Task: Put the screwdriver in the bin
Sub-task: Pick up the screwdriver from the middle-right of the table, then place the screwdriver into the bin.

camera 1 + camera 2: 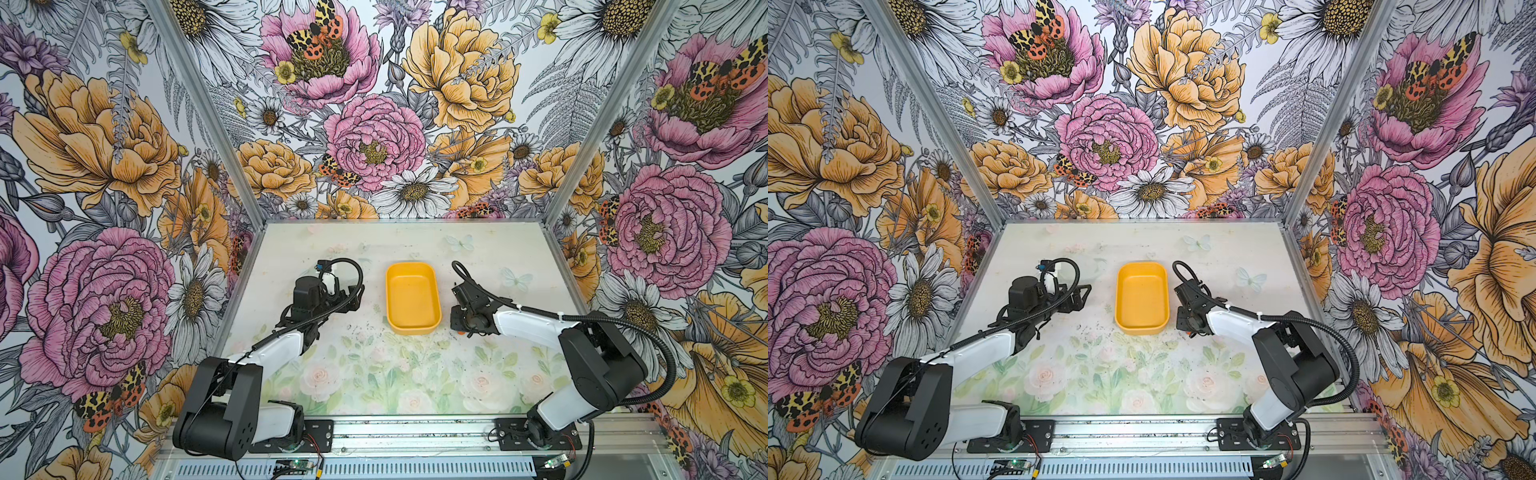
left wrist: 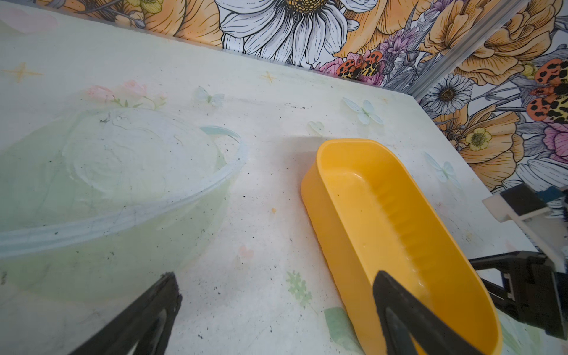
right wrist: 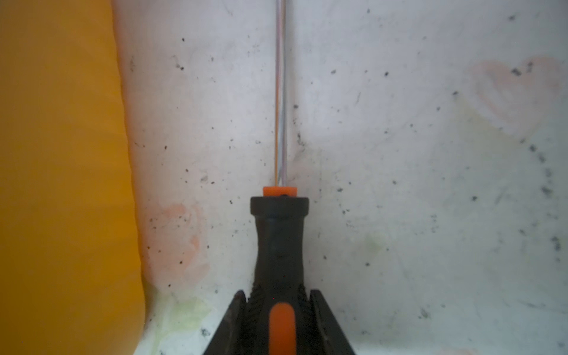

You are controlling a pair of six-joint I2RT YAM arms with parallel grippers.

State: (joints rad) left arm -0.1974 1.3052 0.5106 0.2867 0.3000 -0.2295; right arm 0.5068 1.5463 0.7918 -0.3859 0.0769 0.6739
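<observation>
The yellow-orange bin [image 1: 412,299] [image 1: 1142,297] lies mid-table with nothing in it. In the right wrist view my right gripper [image 3: 278,296] is shut on the screwdriver [image 3: 279,246], both fingers pressed against its black handle near the orange stripe. The thin shaft [image 3: 281,92] runs straight ahead, low over the table and parallel to the bin's outer wall [image 3: 61,184]. In a top view only the orange end [image 1: 460,332] shows beneath the right wrist, just right of the bin. My left gripper [image 2: 276,276] is open and holds nothing, left of the bin [image 2: 384,215] and apart from it.
The table mat [image 1: 374,374] carries faded floral prints and dark specks. Flowered walls with aluminium posts [image 1: 573,145] close in the back and sides. A metal rail [image 1: 415,436] with both arm bases runs along the front edge.
</observation>
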